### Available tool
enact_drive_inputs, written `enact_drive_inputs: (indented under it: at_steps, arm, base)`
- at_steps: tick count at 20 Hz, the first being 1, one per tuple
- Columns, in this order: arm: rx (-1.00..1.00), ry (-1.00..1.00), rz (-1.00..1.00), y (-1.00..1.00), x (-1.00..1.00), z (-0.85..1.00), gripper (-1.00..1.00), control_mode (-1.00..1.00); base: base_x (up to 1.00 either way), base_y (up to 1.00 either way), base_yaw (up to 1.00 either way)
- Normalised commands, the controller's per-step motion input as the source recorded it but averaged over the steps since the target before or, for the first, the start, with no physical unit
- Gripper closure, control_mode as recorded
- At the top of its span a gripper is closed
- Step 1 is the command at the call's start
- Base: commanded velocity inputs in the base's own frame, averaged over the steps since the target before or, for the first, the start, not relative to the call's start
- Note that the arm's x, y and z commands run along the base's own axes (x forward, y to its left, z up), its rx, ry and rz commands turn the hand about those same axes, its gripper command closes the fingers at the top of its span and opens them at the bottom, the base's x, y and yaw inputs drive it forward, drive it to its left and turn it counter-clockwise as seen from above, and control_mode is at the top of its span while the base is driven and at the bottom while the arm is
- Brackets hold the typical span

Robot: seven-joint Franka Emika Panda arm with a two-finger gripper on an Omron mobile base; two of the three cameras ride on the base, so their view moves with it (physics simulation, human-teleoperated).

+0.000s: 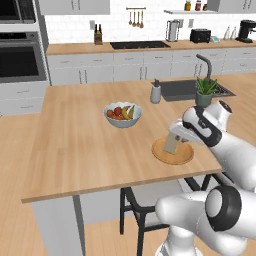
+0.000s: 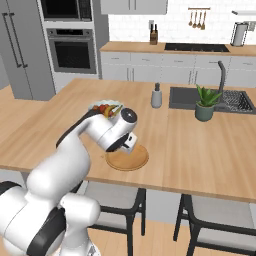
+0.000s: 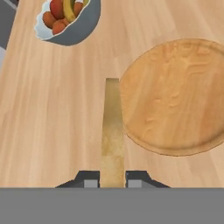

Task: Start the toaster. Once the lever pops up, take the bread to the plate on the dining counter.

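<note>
the fingers are clamped on the bread, which stands on its edge between them, just above the table. in the hand view the slice hangs beside the rim of the plate, not yet over its middle. the toaster is far behind. this is the last step: i judge the next move must shift the bread over the plate, lower it, and then open. farther away stands the fruit bowl.

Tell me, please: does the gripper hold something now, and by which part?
Yes. The gripper is shut on the bread, pinching its two flat faces at one edge. The slice sticks out edge-on beside the plate.
</note>
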Motion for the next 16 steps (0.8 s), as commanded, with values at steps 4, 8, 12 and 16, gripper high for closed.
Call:
enact_drive_inputs:
  at_steps: [4, 8, 12, 16]
  arm:
    - [0.00, 0.00, 0.00, 0.00, 0.28, -0.30, 1.00, -1.00]
    - [0.00, 0.00, 0.00, 0.00, 0.17, -0.32, 1.00, -1.00]
    - [0.00, 0.00, 0.00, 0.00, 0.15, -0.27, 1.00, -1.00]
    - [0.00, 0.00, 0.00, -0.01, 0.21, -0.19, 1.00, -1.00]
  base:
    - [0.00, 0.00, 0.00]
    - [0.00, 0.00, 0.00]
    - [0.00, 0.00, 0.00]
    - [0.00, 0.00, 0.00]
